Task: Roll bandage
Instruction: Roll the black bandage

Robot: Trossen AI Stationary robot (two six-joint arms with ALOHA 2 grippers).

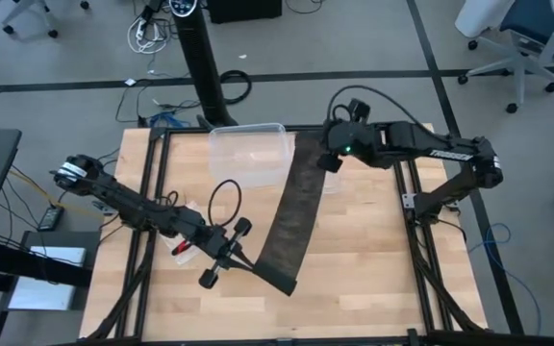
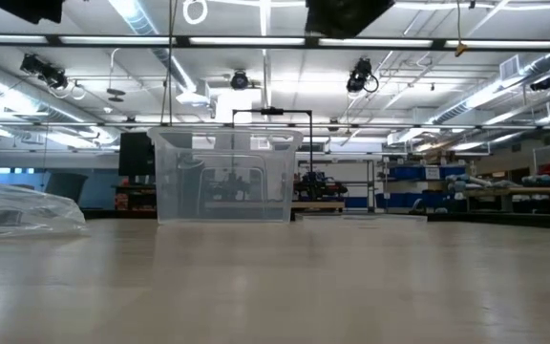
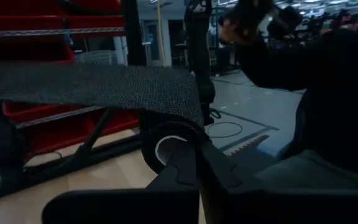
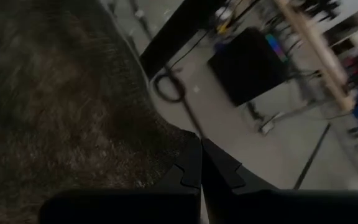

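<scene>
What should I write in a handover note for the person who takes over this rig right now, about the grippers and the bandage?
Left gripper: shut on the near end of the bandage, over the table's front left part.
Right gripper: shut on the bandage's far end, beside the clear plastic box.
The bandage hangs stretched between both grippers, fully unrolled, lifted above the wooden table; the low view does not show it.
Done: both ends are gripped and the strip is raised.
Left: all of the rolling; no roll has formed yet.
</scene>
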